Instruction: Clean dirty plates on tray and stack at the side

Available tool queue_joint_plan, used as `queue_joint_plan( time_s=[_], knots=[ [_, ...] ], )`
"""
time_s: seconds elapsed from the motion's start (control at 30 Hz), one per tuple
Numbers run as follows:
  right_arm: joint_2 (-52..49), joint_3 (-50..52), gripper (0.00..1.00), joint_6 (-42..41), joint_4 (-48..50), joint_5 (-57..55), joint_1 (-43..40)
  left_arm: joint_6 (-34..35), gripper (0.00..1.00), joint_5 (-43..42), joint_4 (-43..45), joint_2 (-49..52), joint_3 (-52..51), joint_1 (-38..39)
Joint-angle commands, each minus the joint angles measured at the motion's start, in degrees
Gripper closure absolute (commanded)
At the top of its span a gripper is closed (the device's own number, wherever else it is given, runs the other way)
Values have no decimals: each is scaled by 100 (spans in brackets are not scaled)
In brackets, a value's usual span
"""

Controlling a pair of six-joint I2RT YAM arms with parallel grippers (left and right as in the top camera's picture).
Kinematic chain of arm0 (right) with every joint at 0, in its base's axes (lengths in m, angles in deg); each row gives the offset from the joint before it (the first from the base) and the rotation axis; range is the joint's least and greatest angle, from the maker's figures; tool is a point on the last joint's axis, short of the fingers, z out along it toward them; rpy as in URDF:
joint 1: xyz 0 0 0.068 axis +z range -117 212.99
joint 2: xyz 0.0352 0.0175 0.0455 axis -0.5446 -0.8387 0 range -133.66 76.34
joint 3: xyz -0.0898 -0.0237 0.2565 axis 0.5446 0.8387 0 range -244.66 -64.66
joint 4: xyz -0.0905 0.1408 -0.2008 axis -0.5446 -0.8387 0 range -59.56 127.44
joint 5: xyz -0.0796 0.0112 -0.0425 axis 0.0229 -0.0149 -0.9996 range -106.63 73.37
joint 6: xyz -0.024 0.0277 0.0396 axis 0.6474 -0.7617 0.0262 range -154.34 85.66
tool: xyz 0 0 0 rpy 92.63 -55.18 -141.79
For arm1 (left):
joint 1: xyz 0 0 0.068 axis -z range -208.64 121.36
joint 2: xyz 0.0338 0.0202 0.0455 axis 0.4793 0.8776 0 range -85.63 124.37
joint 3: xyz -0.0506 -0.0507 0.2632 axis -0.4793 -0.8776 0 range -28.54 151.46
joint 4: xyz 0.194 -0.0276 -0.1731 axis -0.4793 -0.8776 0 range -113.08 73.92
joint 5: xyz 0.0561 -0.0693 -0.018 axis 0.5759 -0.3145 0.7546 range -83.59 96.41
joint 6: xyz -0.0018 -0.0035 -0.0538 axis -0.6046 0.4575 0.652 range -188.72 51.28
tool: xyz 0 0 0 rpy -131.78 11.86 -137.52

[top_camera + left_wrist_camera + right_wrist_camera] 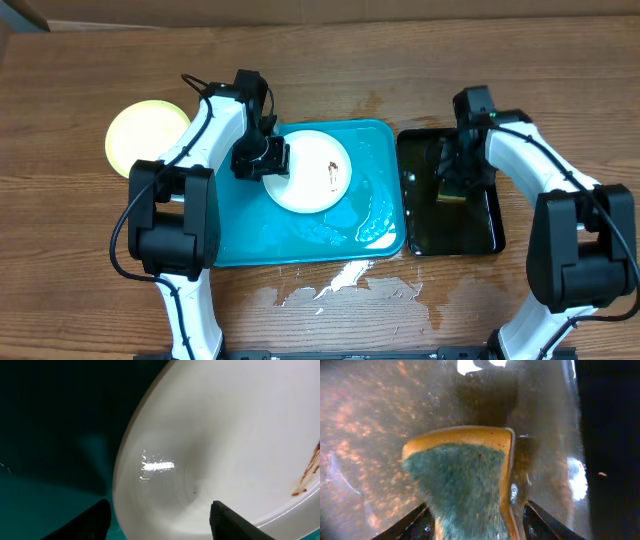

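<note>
— Where is the white plate (312,172)?
— In the tray (300,245), toward its far side, with a brown smear on it. A yellow plate (147,136) lies on the tabletop (80,230), left of the tray.
— The left tool (159,522)?
— Part open at the white plate's left rim. Whether it touches, I cannot tell.
— And the right tool (475,520)?
— Closing on a sponge (462,475), over the black tray (480,235) just right of the tray.
</note>
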Motion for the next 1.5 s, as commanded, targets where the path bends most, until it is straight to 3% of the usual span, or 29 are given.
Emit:
queue_joint_plan(
  time_s=[0.0, 0.13, 0.17, 0.23, 0.5, 0.67, 0.93, 1.03, 1.37, 1.47],
  knots=[
    [170, 291, 44, -57, 273, 4, 26, 59, 36, 35, 4, 72, -26, 22],
    [173, 317, 69, -31, 396, 2, 26, 59, 38, 37, 13, 72, -26, 22],
    [173, 245, 82, -9, 367, 2, 26, 59, 38, 37, 24, 72, -26, 22],
    [175, 26, 96, -9, 162, 2, 26, 59, 38, 37, 55, 72, -26, 22],
    [323, -1274, 96, -9, -1491, 7, 28, 59, 38, 33, 39, 72, -26, 28],
    [732, -1366, 96, -11, -1939, 249, 26, 59, 37, 33, 20, 72, -26, 28],
    [885, -1366, 96, -7, -2264, 568, 26, 59, 37, 4, 22, 72, -26, 28],
    [883, -1360, 96, 9, -2164, 605, 26, 59, 31, -61, 31, 72, -26, 28],
    [881, -1360, 96, 9, -2269, 1303, 26, 59, 28, -74, 76, 72, -26, 28],
    [870, -1327, 96, 7, -2221, 1073, 26, 59, 28, -74, 92, 72, -26, 28]
  ],
)
